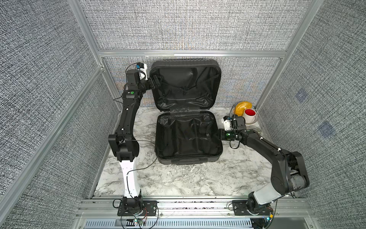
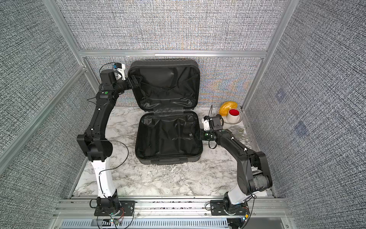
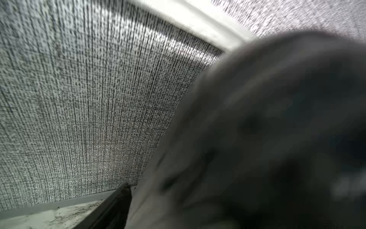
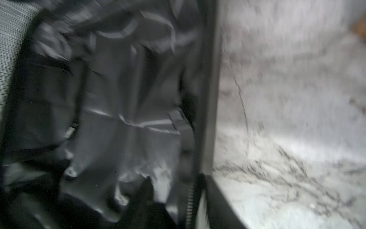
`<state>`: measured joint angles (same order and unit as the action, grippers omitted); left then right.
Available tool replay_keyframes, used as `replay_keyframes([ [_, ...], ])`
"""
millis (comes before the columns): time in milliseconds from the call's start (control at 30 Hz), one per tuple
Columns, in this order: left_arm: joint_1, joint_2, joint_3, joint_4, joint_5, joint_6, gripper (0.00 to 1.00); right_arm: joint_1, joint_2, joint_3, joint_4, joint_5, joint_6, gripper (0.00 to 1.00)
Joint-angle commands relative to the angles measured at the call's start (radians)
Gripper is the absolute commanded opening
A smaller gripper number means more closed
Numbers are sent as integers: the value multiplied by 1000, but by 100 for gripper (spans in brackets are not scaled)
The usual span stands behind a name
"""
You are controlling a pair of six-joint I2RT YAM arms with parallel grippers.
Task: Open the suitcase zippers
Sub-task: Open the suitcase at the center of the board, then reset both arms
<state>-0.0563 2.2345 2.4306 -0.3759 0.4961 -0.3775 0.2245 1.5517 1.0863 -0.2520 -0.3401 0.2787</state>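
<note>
The black suitcase (image 1: 186, 136) (image 2: 168, 136) lies open on the marble table in both top views. Its lid (image 1: 186, 83) (image 2: 164, 85) stands up against the back wall, showing black lining and straps. My left gripper (image 1: 156, 81) (image 2: 134, 80) is high at the lid's left rim, jaws apart. In the left wrist view one finger (image 3: 118, 204) shows beside the blurred shell (image 3: 257, 119). My right gripper (image 1: 217, 134) (image 2: 200, 134) (image 4: 176, 182) is open astride the lower half's right rim, one finger inside and one outside. Zipper teeth (image 4: 189, 204) run between them.
At the back right corner a dish (image 1: 254, 120) carries a yellow object (image 1: 242, 108) and a white cup with a red inside (image 1: 250, 115). A small clear glass (image 2: 240, 131) stands by the right arm. Fabric walls close three sides. A loose cable (image 1: 146, 168) trails from the left arm.
</note>
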Motion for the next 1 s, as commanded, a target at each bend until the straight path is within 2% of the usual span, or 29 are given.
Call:
replay_keyframes([
  [0, -2, 19, 10, -142, 71, 6, 98, -4, -29, 31, 51, -42, 13, 73],
  [133, -5, -135, -281, 61, 107, 20, 99, -3, -60, 48, 94, -36, 36, 74],
  [300, -5, -299, -489, 136, 126, 75, 99, -6, -122, -2, 188, 32, 59, 76],
  [367, -6, -406, -622, 188, 92, 81, 99, -17, -170, -47, 242, 97, 82, 85],
  [433, -5, -536, -774, 248, 16, 81, 99, -31, -232, -118, 306, 198, 115, 92],
  [533, -7, -755, -1032, 291, -205, 85, 99, -60, -316, -261, 434, 348, 116, 98],
  [667, -15, -1027, -1420, 409, -526, 58, 99, -76, -401, -478, 604, 585, 3, 98],
  [733, -17, -1114, -1585, 475, -600, 124, 99, -82, -420, -593, 740, 683, -65, 97],
  [833, -17, -1164, -1755, 485, -690, 177, 99, -89, -411, -727, 950, 698, -200, 98],
  [967, -20, -1107, -1911, 548, -719, 236, 99, -90, -320, -807, 1110, 622, -242, 98],
])
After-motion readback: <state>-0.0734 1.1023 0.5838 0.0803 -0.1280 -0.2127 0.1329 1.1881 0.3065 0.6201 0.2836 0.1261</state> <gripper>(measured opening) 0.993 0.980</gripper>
